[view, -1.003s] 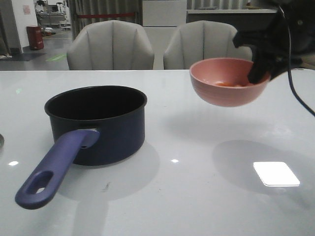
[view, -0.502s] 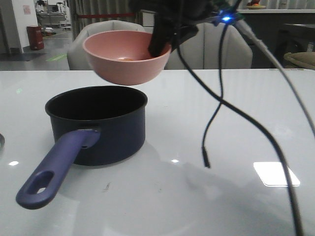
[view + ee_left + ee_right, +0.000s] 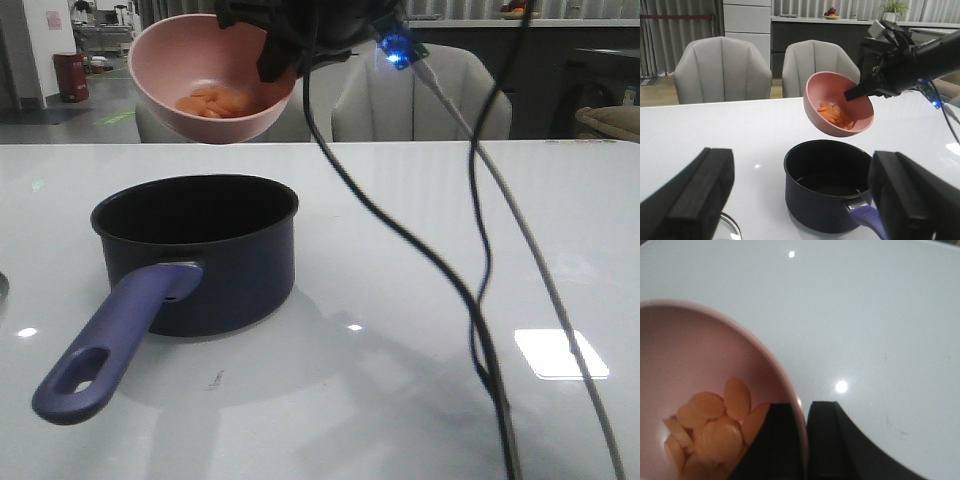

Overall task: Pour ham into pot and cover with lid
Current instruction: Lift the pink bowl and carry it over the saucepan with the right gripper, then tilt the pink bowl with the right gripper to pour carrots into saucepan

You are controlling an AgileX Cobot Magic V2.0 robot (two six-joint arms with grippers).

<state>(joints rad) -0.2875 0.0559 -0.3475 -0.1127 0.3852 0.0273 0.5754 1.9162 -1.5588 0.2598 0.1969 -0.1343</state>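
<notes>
My right gripper (image 3: 279,52) is shut on the rim of a pink bowl (image 3: 168,62), one finger inside and one outside. It holds the bowl tilted in the air above the far left part of the pot (image 3: 196,250). The ham (image 3: 212,102), flat orange pieces, lies heaped at the low side of the bowl (image 3: 690,350). The navy pot (image 3: 827,192) stands empty on the table, its purple handle (image 3: 110,345) pointing to the near left. My left gripper (image 3: 802,172) is open near the pot with nothing in it. An arc of the glass lid (image 3: 729,226) lies beside it.
The white table (image 3: 430,260) runs to the right of the pot. Black and grey cables (image 3: 480,300) hang from the right arm across the right half of the front view. Two grey chairs (image 3: 722,67) stand behind the table.
The right gripper has carried the bowl left from the table's right side, over the pot, and raised it. The bowl now tips toward the camera and shows the ham.
</notes>
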